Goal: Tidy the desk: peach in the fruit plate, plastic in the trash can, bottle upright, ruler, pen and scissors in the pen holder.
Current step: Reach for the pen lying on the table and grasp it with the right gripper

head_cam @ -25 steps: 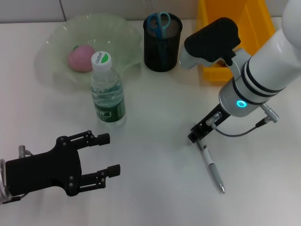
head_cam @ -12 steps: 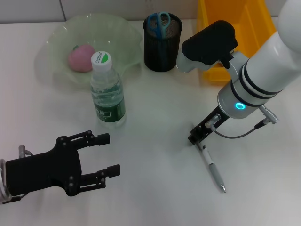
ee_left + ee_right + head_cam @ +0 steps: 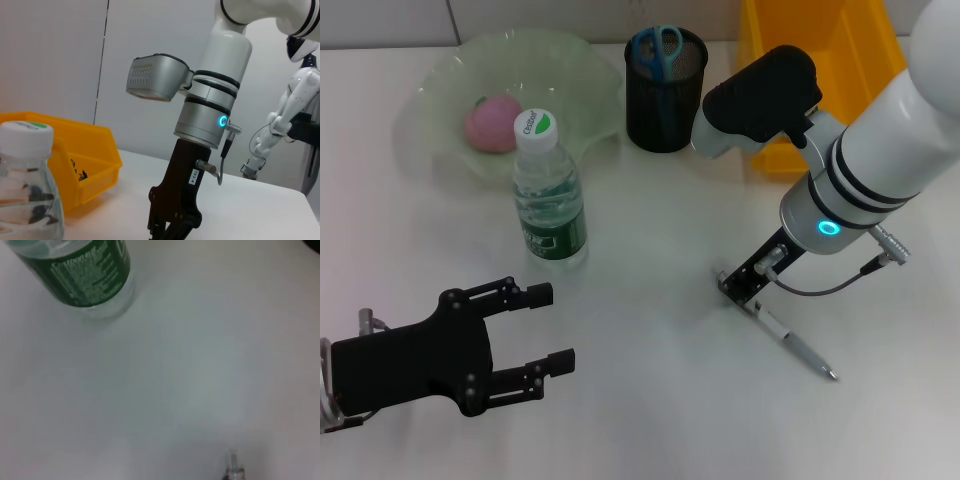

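Here the right gripper (image 3: 738,288) is down at the table, its tip at the near end of the pen (image 3: 792,343); whether its fingers have closed on the barrel I cannot tell. The pen lies flat, its long axis running away from the gripper, outward and toward the robot. The pen holder (image 3: 665,90) stands well beyond the gripper on the far side, scissors (image 3: 656,48) already inside. Left of the holder sits the fruit plate (image 3: 570,70) with the peach (image 3: 492,124); the bottle (image 3: 549,190) stands upright just before it. The left gripper (image 3: 525,340), fingers spread and empty, hangs well apart, so the right arm is nearer.
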Tool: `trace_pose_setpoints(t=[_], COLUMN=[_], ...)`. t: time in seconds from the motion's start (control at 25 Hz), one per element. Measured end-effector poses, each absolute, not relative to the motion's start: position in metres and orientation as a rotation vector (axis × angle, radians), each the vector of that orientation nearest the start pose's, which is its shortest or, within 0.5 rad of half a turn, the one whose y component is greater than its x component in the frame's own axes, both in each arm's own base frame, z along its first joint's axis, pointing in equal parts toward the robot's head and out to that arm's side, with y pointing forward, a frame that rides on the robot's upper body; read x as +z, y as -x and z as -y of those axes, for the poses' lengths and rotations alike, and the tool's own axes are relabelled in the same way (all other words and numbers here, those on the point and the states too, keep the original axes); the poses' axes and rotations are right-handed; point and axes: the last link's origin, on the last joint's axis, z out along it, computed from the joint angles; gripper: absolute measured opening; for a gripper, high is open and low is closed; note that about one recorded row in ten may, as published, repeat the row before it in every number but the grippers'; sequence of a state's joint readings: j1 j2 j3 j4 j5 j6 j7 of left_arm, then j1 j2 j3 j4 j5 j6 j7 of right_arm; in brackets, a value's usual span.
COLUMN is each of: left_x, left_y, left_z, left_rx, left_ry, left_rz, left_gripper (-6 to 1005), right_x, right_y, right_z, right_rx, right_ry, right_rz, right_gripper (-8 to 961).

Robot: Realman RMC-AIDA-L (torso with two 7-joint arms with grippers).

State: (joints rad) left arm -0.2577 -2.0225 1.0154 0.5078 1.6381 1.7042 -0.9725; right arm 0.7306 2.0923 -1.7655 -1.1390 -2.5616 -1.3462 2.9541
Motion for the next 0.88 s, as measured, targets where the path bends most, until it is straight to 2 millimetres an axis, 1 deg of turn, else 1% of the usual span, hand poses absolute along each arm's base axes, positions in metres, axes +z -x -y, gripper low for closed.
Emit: trace_pose_setpoints(t=[0.28,0.52,0.72,0.88], left_x=[-0.013,-0.011,-0.009,-0.009], left_y=[0.302,0.303,0.304,0.303], left_z=[-0.232,-0.233,-0.233,-0.233], left_rx=[-0.937,-0.940,-0.942,-0.943], left_ry=[2.742,2.729,2.720,2.720], left_rz=[0.399,0.400,0.401,0.400], left_gripper=[742,742,742,741], right_x=[-0.082,-0.073,-0.062,-0.057], right_y=[-0.153,-0.151,-0.148,-0.149], right_z=[-0.345,-0.348,-0.352,-0.353], right_rx=[-0.590,-0.544,-0.482,-0.471], right_ry=[2.551,2.557,2.558,2.578], right_rz=[-1.036,-1.050,-1.047,-1.037], right_gripper=[122,105,42,13])
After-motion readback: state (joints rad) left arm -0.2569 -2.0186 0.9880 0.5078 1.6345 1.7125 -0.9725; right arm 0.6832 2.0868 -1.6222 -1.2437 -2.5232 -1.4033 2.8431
